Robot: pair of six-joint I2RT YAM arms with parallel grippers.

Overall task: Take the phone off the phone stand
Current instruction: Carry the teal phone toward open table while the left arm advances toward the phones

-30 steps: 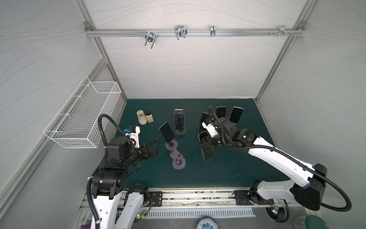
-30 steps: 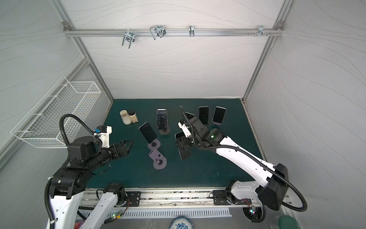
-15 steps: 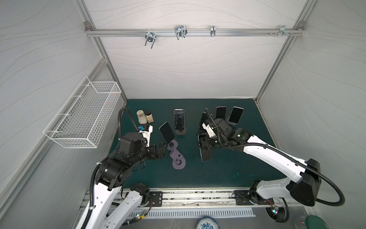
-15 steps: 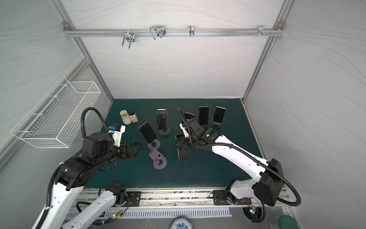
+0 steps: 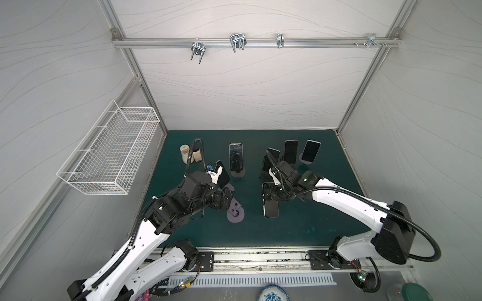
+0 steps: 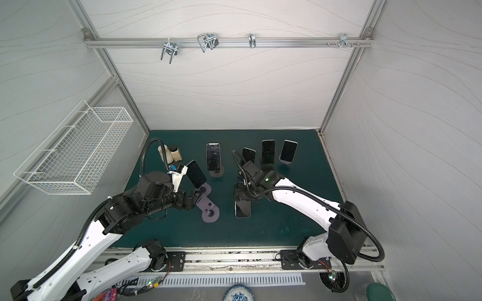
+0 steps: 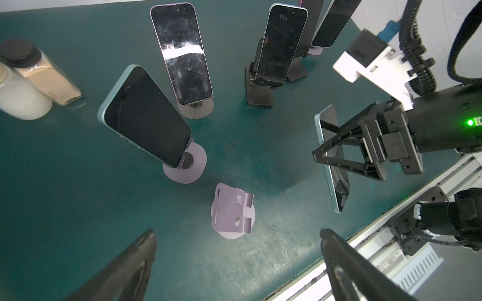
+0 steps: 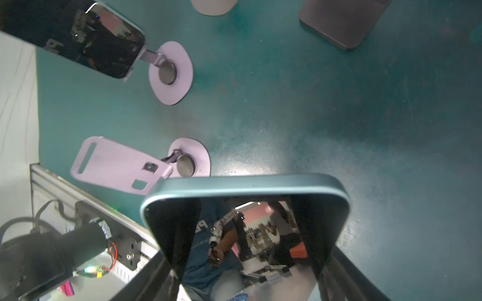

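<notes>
The removal itself looks done. The right claw is clenched across the long edges of the blue-edged phone, which hangs screen-up over the green surface, well clear of any cradle. The empty lilac phone stand sits at 9 o'clock from it, its backplate bare in the right wrist view. Whether the phone's near end touches the surface I cannot tell. What seems left is to lay the phone down and let go.

The left claw is released, jaws wide, holding nothing, and hovers at 9 o'clock of the empty stand, just beside it.

For room, the best open patch lies at 6 o'clock of the held phone, bare surface running to the front rail, which marks the edge there. At 3 o'clock there is more bare surface, though the right arm spans it. At 12 o'clock it is crowded: a phone on a black stand and two more phones behind it. Towards 10 o'clock stand the tilted phone beside the left arm and an upright one. A sweep towards 9 o'clock risks clipping the empty stand or the left claw.
</notes>
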